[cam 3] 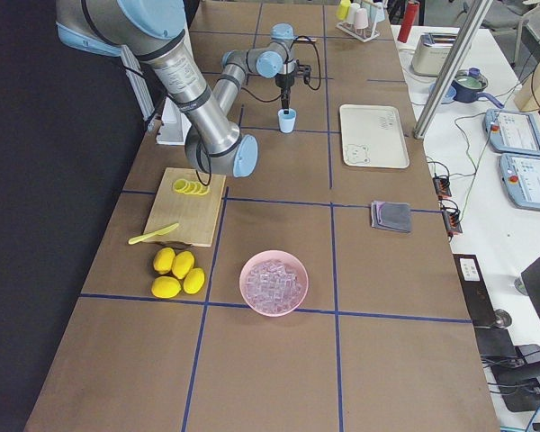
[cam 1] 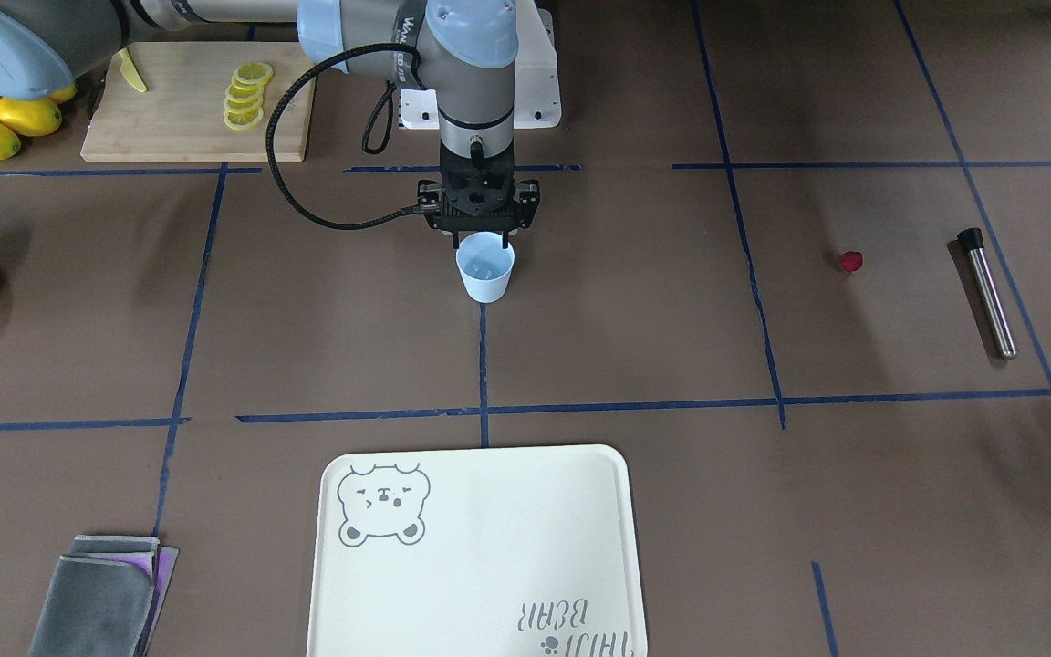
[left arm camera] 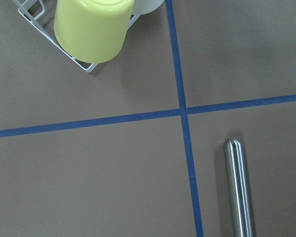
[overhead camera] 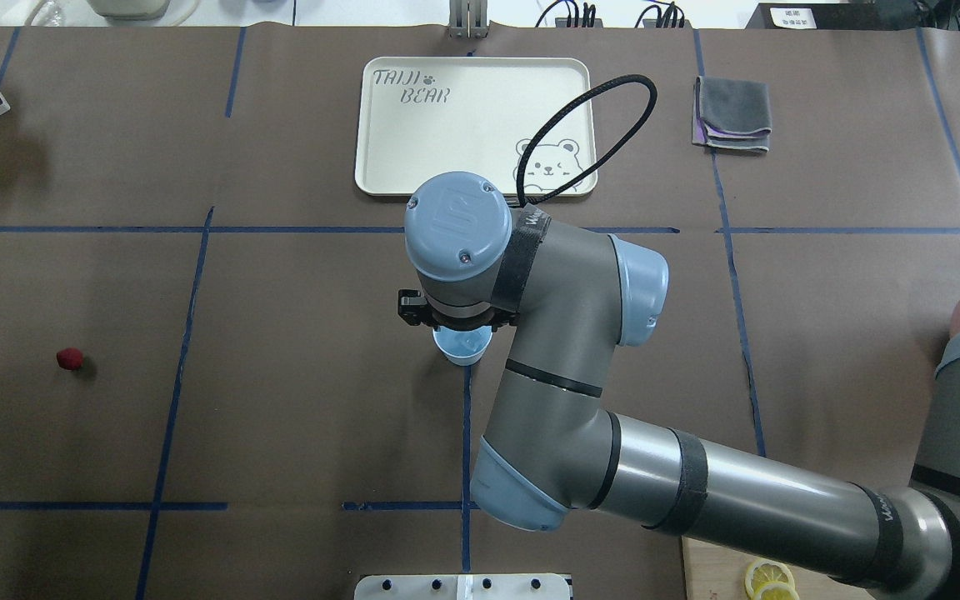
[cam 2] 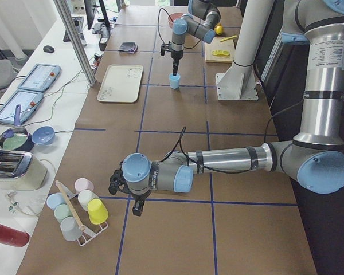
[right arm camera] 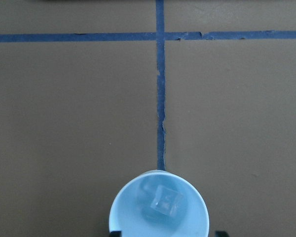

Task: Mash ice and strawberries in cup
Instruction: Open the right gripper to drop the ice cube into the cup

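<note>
Your right gripper point(cam 1: 483, 243) hangs directly over the cup point(cam 1: 485, 274), its jaws spread wide and empty, one fingertip showing on either side of the rim in the wrist view. The cup stands upright on a blue tape line mid-table, with one ice cube point(right arm camera: 166, 201) lying on its bottom and perhaps a second beneath it. Treat the cup as thin, light plastic. It will likely slide or tip under a sideways push and flex if squeezed hard, so brace it low around the wall. The ice cube looks hard, wet and slippery. The strawberry point(cam 1: 850, 262) lies on bare table well apart from the cup, on your left arm's side, near the steel muddler point(cam 1: 988, 292). It is probably soft and easily bruised, so pinch it gently across its widest part. Your left gripper point(cam 2: 136, 207) hovers above the table near the muddler's end and a wire cup rack point(left arm camera: 81, 65), and its jaws are spread wide
</note>
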### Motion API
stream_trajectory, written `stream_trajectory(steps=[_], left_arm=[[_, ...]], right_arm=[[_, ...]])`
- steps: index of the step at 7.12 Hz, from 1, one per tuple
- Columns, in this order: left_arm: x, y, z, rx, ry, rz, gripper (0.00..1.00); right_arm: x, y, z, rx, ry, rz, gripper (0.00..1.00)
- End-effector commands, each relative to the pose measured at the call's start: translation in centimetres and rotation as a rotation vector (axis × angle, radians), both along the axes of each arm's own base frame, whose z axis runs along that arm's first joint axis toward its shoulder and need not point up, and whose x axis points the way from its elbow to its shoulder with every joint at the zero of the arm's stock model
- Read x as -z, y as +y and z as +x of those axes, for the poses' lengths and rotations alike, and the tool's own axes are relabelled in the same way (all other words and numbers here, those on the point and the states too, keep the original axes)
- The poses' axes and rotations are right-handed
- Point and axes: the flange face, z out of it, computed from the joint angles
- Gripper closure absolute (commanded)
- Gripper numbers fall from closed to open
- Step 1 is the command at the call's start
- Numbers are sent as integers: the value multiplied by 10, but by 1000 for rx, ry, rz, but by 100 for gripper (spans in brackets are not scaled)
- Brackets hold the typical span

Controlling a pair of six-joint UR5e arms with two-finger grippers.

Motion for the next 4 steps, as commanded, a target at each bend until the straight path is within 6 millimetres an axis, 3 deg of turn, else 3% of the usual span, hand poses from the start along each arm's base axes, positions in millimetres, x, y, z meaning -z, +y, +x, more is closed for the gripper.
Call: stream_trajectory(steps=[1,2,3,4], left_arm=[[0,0,0,0,0,1,0],[0,0,1,-1,0,0,0],[-1,0,1,-1,-2,0,0],[-1,0,1,-1,-2,0,0]], right_arm=[[3,1,3,8,-5,9,1],[0,-10,12,-1,-4,10,1],[-14,-27,33,-29,5,5,1],[-47,-34,78,-17,9,39,1]])
